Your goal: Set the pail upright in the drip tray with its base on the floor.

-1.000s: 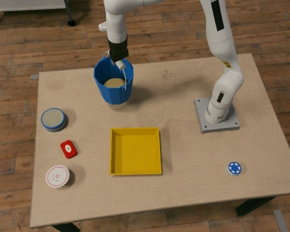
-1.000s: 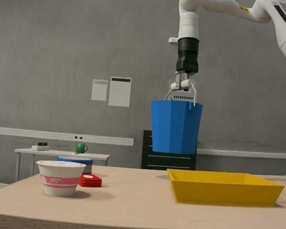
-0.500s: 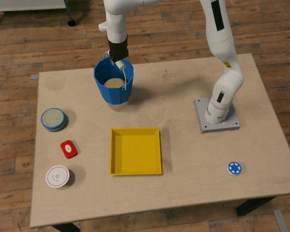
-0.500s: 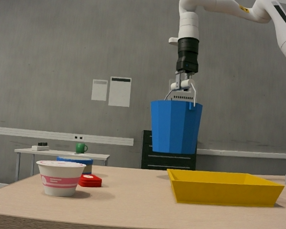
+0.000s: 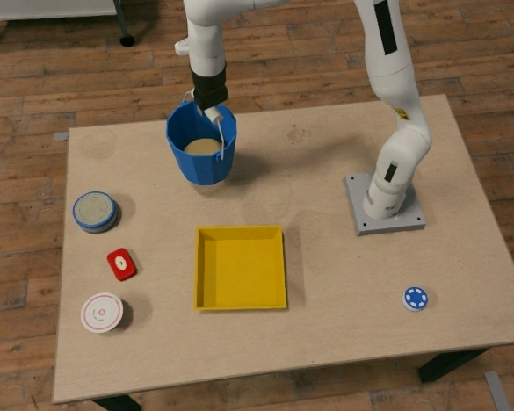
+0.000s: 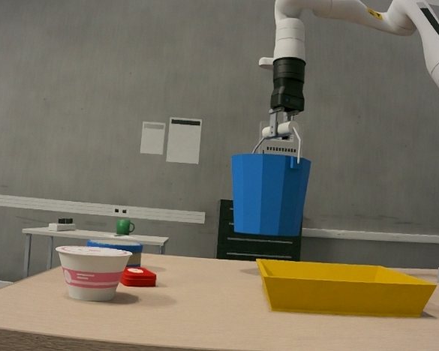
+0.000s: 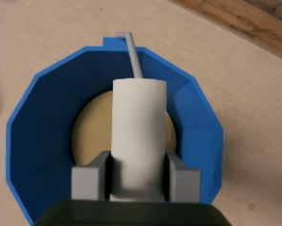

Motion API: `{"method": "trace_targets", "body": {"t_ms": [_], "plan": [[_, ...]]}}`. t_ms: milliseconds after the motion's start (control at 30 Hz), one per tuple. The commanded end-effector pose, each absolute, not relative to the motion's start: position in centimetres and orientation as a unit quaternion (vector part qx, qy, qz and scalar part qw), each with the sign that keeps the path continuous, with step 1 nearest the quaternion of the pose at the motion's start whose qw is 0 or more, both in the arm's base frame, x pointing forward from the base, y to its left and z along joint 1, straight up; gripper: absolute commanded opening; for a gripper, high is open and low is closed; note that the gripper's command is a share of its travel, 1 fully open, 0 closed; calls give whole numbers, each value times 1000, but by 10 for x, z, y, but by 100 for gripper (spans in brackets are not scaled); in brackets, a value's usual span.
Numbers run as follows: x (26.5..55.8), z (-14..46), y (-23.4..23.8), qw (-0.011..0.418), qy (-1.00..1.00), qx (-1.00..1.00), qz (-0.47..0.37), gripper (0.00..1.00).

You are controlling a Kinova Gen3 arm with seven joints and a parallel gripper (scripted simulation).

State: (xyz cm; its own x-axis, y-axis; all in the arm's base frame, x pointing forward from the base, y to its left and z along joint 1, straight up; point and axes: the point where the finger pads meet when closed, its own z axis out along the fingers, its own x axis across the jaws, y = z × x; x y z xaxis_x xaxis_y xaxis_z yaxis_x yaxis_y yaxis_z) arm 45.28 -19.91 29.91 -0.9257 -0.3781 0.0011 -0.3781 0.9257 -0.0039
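Note:
The blue pail (image 5: 200, 142) hangs upright in the air from its white handle grip (image 5: 213, 114), well above the table at the far side. My gripper (image 5: 208, 108) is shut on that handle grip; it also shows in the side view (image 6: 281, 128) and in the wrist view (image 7: 136, 179), where the grip (image 7: 137, 135) sits between the two grey fingers over the pail's open mouth (image 7: 111, 140). In the side view the pail (image 6: 269, 194) hangs behind and to the left of the yellow drip tray (image 6: 344, 289). The tray (image 5: 240, 267) lies empty at the table's middle, nearer the front than the pail.
At the table's left stand a blue-rimmed round tin (image 5: 95, 212), a small red box (image 5: 121, 263) and a white cup with a pink band (image 5: 101, 312). A blue-and-white disc (image 5: 415, 299) lies at the right. The arm's base (image 5: 384, 205) stands right of the tray.

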Motion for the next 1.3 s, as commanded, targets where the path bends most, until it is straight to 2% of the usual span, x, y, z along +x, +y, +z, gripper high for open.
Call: {"method": "trace_targets", "body": {"t_ms": [0, 1267], "plan": [[453, 300, -199, -1, -981, 193, 3, 0], [450, 300, -175, -1, -981, 193, 3, 0]]}}
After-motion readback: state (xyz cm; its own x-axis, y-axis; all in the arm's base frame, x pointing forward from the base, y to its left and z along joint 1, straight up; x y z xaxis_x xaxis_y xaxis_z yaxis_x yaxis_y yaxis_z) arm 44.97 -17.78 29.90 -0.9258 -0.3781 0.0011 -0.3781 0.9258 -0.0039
